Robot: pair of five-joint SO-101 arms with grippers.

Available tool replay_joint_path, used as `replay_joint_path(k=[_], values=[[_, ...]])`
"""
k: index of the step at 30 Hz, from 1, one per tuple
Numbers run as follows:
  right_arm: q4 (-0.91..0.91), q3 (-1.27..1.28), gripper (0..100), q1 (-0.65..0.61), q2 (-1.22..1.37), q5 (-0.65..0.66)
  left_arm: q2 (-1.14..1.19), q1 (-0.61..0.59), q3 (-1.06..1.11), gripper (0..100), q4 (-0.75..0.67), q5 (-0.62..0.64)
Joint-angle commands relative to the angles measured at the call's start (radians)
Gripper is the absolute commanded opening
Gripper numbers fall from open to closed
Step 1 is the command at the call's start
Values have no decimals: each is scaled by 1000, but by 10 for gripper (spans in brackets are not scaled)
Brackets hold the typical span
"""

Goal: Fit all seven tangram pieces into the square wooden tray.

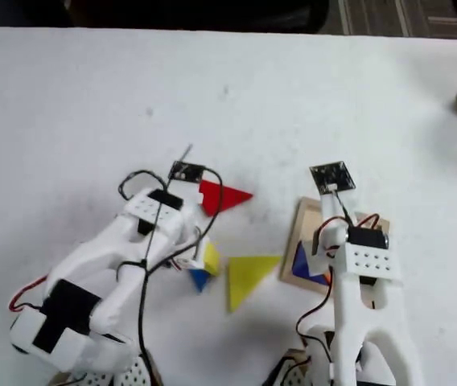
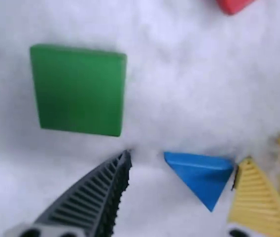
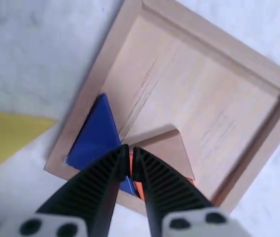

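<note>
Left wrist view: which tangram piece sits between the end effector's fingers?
The small blue triangle, between the open left end effector's black and yellow fingers. The green square lies beyond them, and the red piece farther off.

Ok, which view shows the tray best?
Right wrist view: the tray floor and rim are nearly whole there. In the high view the right arm covers most of it. The left wrist view faces loose pieces.
</note>
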Motion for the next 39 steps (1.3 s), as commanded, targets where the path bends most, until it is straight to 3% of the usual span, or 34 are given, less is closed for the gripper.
replay_joint_path(k=[1,5,7,15,19,25,32,39], values=[[-13,-6,19,-4,-27,3,1,8,2,286,15,-15],[-12,-6,19,-4,-27,3,1,68,2,99,0,-80],[-12,-6,19,-4,-27,3,-1,85,3,120,2,-138],[-12,-6,19,-4,-25,3,-7,94,-8,135,-6,-158],[-12,-6,19,-4,-25,3,-7,90,-89,134,-6,-284],[-12,-6,19,4,-27,3,-7,87,-206,136,-8,-308],[-12,-6,18,5,-30,3,-7,93,-319,136,-6,-525],[-12,-6,18,5,-27,3,-10,61,-356,145,21,-497]])
